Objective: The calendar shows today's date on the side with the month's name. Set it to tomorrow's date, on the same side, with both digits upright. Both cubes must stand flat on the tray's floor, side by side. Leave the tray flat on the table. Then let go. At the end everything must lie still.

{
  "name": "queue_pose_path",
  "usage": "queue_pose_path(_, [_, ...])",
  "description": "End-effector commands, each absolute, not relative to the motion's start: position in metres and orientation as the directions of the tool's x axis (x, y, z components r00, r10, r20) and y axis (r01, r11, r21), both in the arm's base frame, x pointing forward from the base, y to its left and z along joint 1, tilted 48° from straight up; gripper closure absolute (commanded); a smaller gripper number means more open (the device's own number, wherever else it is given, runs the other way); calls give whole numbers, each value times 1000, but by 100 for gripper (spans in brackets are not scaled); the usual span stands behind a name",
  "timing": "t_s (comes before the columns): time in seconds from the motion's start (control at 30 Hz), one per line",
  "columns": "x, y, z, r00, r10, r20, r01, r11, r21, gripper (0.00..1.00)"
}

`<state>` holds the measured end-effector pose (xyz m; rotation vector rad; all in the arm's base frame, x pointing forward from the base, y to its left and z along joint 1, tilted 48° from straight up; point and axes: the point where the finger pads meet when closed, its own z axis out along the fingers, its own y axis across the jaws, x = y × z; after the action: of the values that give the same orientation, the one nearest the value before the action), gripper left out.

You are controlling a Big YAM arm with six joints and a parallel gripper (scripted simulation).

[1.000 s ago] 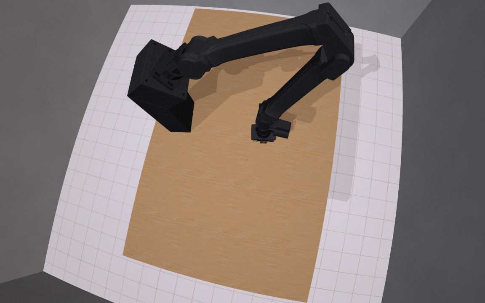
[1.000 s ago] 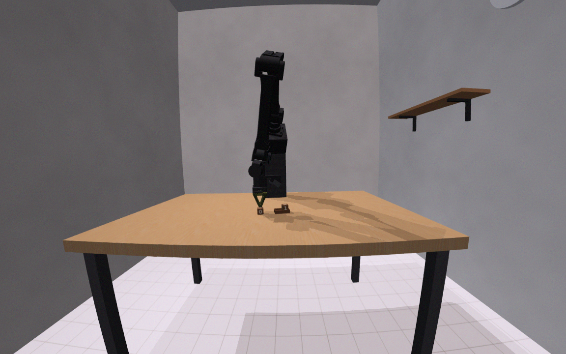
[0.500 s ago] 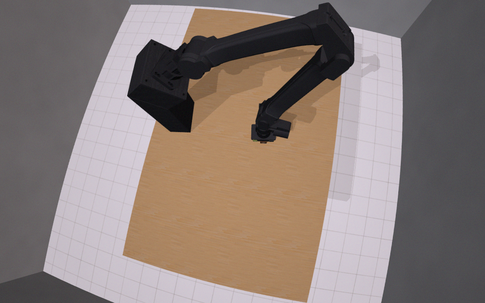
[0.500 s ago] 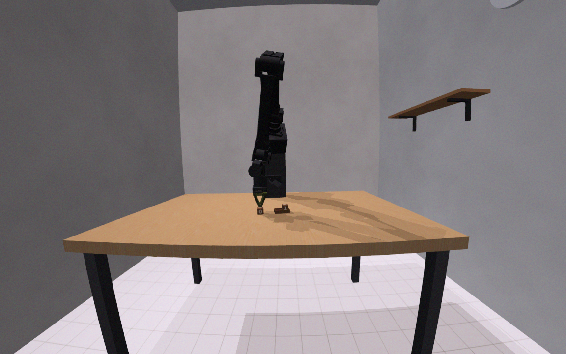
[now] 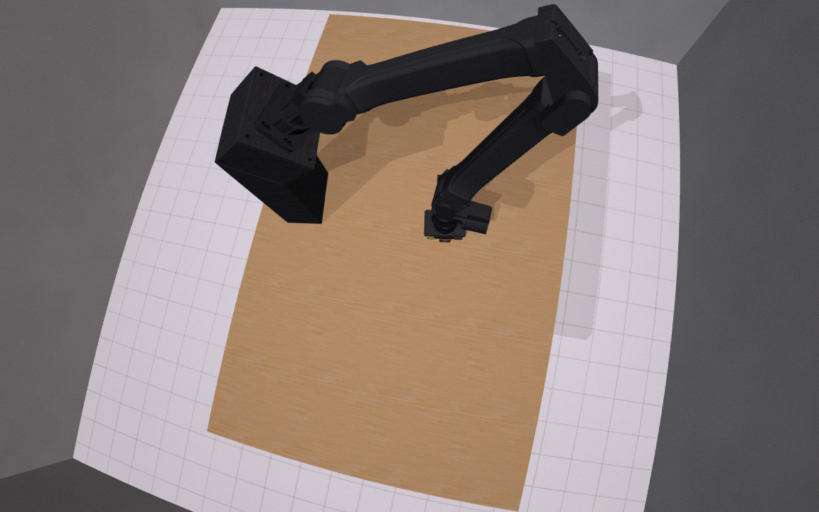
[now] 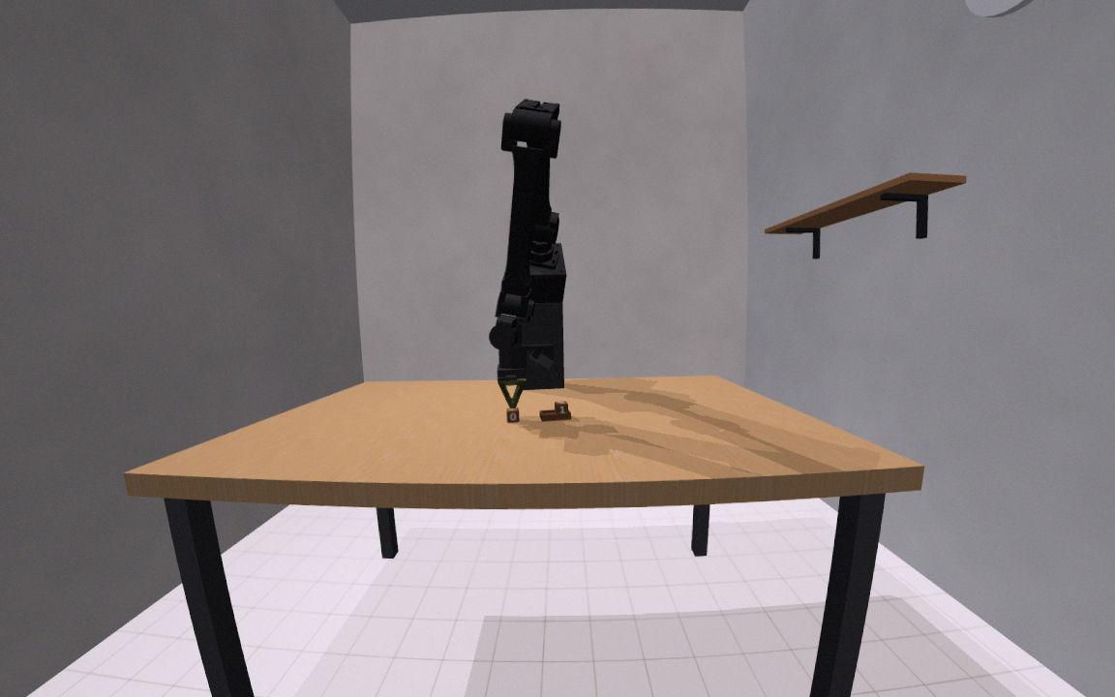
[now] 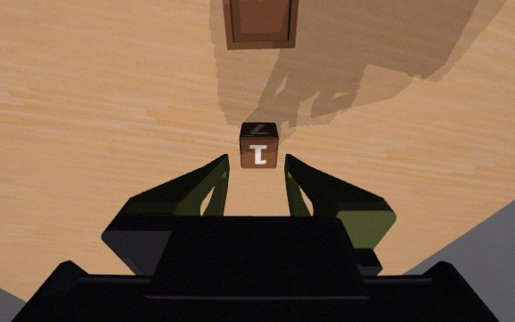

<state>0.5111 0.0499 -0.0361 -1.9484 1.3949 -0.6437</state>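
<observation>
- My jaws (image 6: 512,407) are about half open, holding nothing, just above the loose cube (image 6: 512,415) (image 7: 258,152).
- That cube sits on the table (image 5: 374,356) (image 6: 458,459) (image 7: 83,134), with a 1 on top.
- Farther off, I see the tray (image 6: 549,415) (image 7: 261,46); another cube (image 6: 561,408) stands in one end.

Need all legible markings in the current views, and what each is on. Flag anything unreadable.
"0": side of the loose cube on the table, exterior view.
"1": top of the same cube, wrist view.
"7": another side of that cube, wrist view; dim, shape only partly clear.
"1": side of the cube in the tray, exterior view.
No other text readable.
</observation>
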Motion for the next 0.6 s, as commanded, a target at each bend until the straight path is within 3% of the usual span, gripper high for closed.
queue_pose_path(0.0, [513, 54, -31, 313, -950, 15, -624, -217, -751, 55])
queue_pose_path(0.57, [512, 54, -27, 313, -950, 15, -624, -217, -751, 55])
